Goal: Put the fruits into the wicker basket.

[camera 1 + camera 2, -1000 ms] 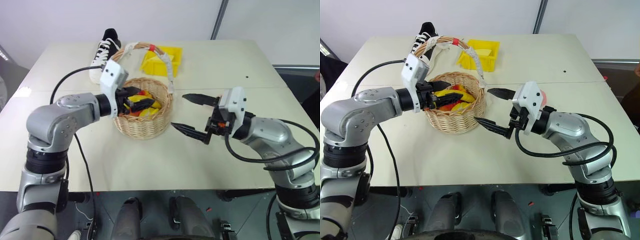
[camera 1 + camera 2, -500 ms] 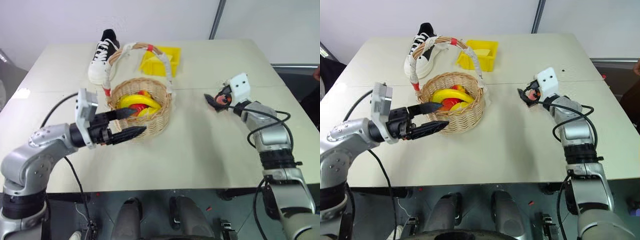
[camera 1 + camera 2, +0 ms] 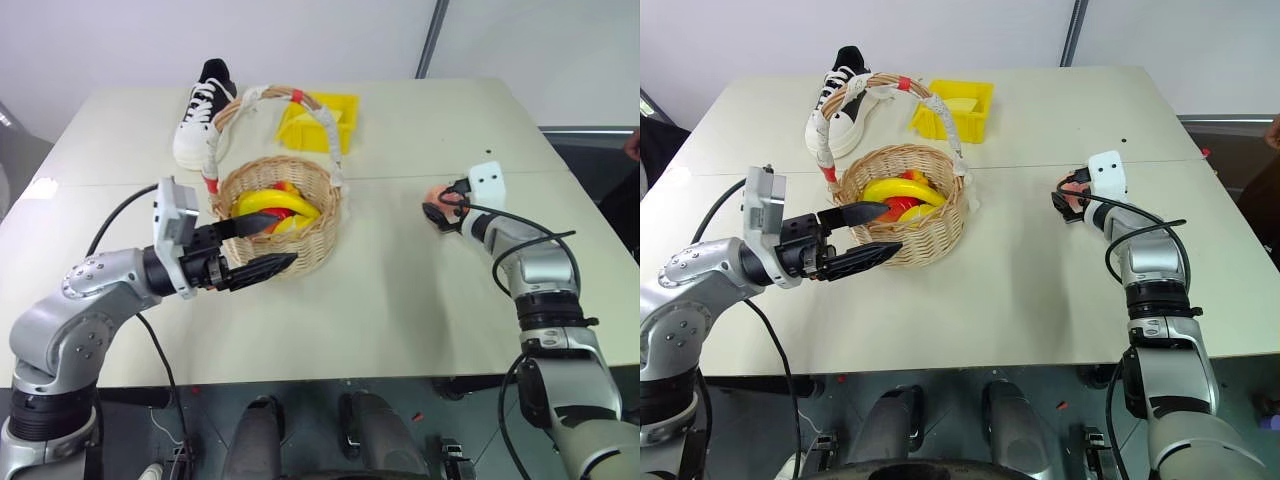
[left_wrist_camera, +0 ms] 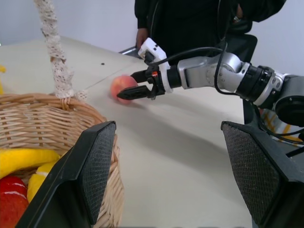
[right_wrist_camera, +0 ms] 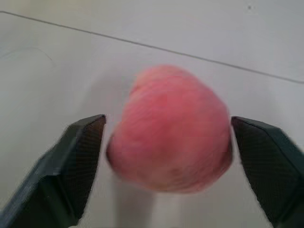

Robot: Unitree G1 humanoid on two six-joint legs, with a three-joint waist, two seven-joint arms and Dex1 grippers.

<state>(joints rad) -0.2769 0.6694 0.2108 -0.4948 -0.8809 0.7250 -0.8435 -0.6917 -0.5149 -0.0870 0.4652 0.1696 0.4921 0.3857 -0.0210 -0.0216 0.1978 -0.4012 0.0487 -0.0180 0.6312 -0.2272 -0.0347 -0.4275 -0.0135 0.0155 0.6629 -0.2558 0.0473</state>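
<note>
Right gripper (image 5: 166,137) is sitting around the peach (image 5: 171,128), one finger on each side with small gaps showing, so the jaws are apart and not clamped on it yet as far as I can tell. Left gripper (image 3: 872,232) is spread wide too, holding nothing, parked just in front of the basket on the robot's side.

Biggest to smallest, all placed off the basket: the table (image 3: 400,300) is under everything. The basket (image 3: 300,250) stands left of the middle, handle arching up over it. The sneaker (image 3: 200,115) is behind it to the left, and the yellow bin (image 3: 325,120) right behind it.

The banana (image 3: 270,203) is already lying inside the basket, next to something red I can't make out. The peach is on the table well off to the right of the basket.

So I'd call it nearly done: banana in, peach still needs gripping, carrying over and dropping in.
</note>
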